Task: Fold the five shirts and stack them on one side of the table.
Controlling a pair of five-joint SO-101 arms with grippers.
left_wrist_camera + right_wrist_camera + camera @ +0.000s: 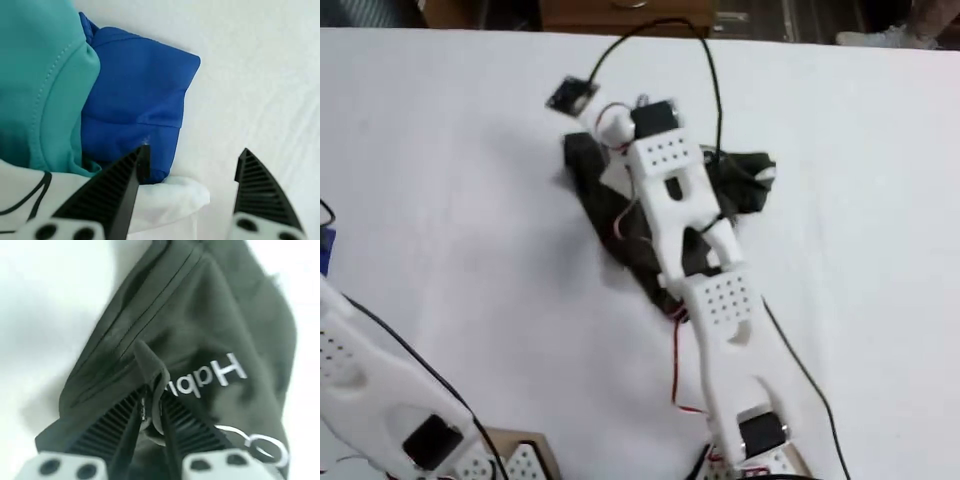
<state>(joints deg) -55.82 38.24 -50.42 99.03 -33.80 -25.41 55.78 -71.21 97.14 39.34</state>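
Right gripper [150, 392]: clamped on a raised fold of the black shirt [210, 315]; the fingertips are partly buried in the cloth.
Black shirt: bunched at mid-table in the high view [605, 205], largely hidden under the right arm [720, 300]; only its edges show on either side of the arm. The white print on it is partly cut off.
Left gripper [194, 157]: jaws spread wide, holding nothing, over the table [260, 75] just beside the blue shirt [135, 100].
Blue shirt: one edge is tucked under the teal shirt [40, 75], which is cut off by the frame.
White shirt [165, 195]: touches the blue shirt, with part of it behind a gripper finger.
Pile's place on the table: at the far left, mostly outside the high view.
Left arm [370, 390]: at the near left corner, cut off by the frame edge.
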